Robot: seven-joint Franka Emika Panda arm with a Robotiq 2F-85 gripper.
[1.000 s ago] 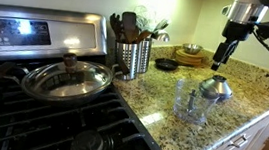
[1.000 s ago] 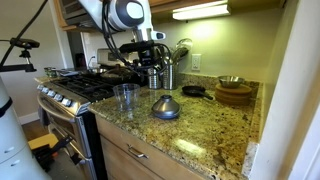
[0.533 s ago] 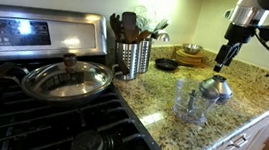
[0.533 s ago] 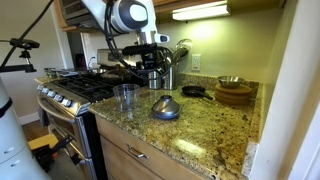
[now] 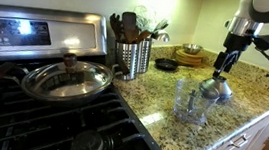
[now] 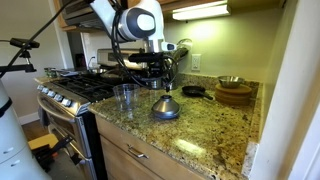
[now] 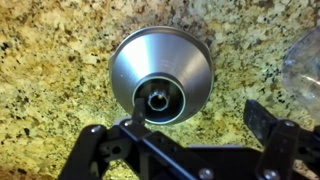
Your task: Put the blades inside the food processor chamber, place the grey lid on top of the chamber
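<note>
The gripper (image 7: 195, 115) is held with its jaws spread wide and nothing is gripped between them. It is hung just above the grey lid (image 7: 160, 65), with one finger seen over the lid's knob in the wrist view. The lid is set upright on the granite counter (image 5: 163, 86). The clear cup (image 6: 125, 97) is stood near the lid, apart from it, on the stove (image 5: 31, 99) side. The blades are inside the cup.
</note>
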